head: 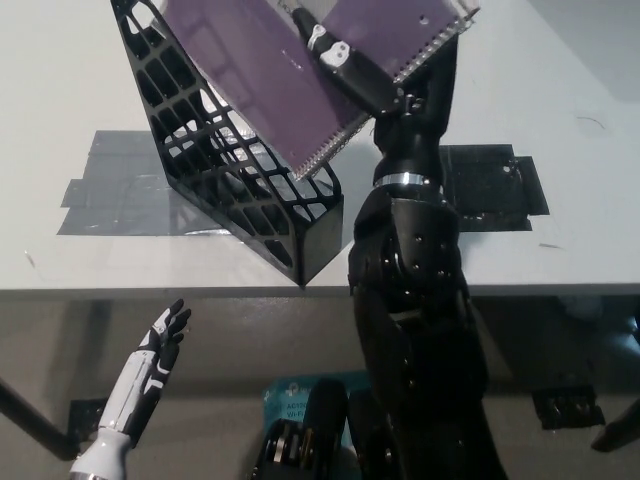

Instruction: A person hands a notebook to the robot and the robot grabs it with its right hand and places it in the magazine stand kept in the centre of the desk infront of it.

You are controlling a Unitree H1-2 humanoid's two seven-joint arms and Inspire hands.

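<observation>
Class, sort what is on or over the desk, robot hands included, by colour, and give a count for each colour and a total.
Purple: 1, the notebook
Black: 3, the magazine stand, the right hand holding the notebook and the tape patch on the right of the desk
White: 1, the left hand, resting low beside the desk
Grey: 1, the tape patch on the left of the desk
Total: 6
</observation>
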